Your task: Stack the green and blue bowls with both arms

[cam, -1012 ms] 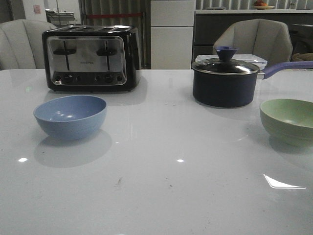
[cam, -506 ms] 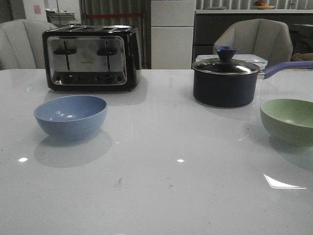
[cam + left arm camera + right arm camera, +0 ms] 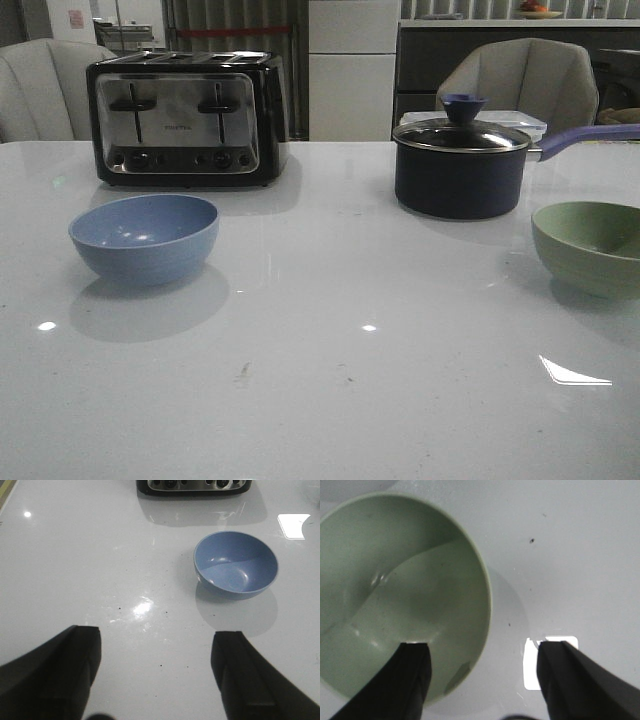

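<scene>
The dusty blue bowl (image 3: pixel 144 237) sits empty and upright on the left of the white table, also seen as the blue bowl (image 3: pixel 235 564) in the left wrist view. My left gripper (image 3: pixel 156 652) hangs open over bare table, short of that bowl and apart from it. The pale green bowl (image 3: pixel 591 246) rests at the table's right edge. In the right wrist view the green bowl (image 3: pixel 400 590) fills much of the picture. My right gripper (image 3: pixel 482 662) is open above its rim, one finger (image 3: pixel 412 672) over the bowl's inside, the other over the table. Neither gripper shows in the front view.
A black and chrome toaster (image 3: pixel 185 118) stands at the back left. A dark navy saucepan (image 3: pixel 461 165) with a lid and purple handle stands at the back right, close behind the green bowl. Grey chairs lie beyond the table's far edge.
The green bowl looks darker inside than a second ago, as if shaded from above. Both bowls, the toaster and the saucepan have stayed in place.
</scene>
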You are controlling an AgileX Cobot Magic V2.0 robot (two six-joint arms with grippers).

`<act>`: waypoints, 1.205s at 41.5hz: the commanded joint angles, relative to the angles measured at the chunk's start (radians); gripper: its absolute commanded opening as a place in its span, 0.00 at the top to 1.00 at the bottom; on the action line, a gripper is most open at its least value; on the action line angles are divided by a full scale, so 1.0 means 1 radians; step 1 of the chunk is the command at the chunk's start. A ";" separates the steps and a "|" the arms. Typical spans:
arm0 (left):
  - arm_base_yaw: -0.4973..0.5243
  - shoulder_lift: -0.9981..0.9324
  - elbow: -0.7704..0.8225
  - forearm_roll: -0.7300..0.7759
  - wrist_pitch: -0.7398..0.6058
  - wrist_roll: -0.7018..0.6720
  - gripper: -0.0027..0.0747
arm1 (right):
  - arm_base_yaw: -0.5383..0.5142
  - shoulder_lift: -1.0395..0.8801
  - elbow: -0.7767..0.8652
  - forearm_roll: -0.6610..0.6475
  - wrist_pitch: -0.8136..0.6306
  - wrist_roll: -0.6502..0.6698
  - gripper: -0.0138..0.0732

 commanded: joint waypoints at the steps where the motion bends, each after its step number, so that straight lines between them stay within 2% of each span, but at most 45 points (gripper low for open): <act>1: 0.003 0.007 -0.031 -0.004 -0.071 -0.009 0.28 | -0.006 0.027 -0.077 0.014 -0.015 -0.017 0.21; 8: 0.003 0.007 -0.031 -0.004 -0.071 -0.009 0.28 | -0.005 0.123 -0.150 0.015 0.010 -0.019 0.23; 11: 0.003 0.007 -0.031 -0.004 -0.071 -0.009 0.28 | -0.004 0.151 -0.173 0.015 0.033 -0.019 0.29; 18: 0.003 0.007 -0.031 -0.004 -0.071 -0.009 0.28 | -0.004 0.174 -0.189 0.015 0.054 -0.019 0.55; 27: 0.003 0.007 -0.031 -0.004 -0.071 -0.009 0.28 | -0.004 0.174 -0.192 0.015 0.065 -0.019 0.70; 32: 0.003 0.007 -0.031 -0.004 -0.071 -0.009 0.28 | 0.001 0.162 -0.192 0.015 0.069 -0.029 0.75; 38: 0.003 0.007 -0.031 -0.004 -0.071 -0.009 0.28 | 0.036 0.107 -0.192 0.024 0.076 -0.029 0.75; 44: 0.003 0.007 -0.031 -0.004 -0.071 -0.009 0.28 | 0.138 0.035 -0.192 0.026 0.083 -0.044 0.75; 50: 0.003 0.007 -0.031 -0.004 -0.071 -0.009 0.28 | 0.295 0.004 -0.192 0.038 0.092 -0.044 0.75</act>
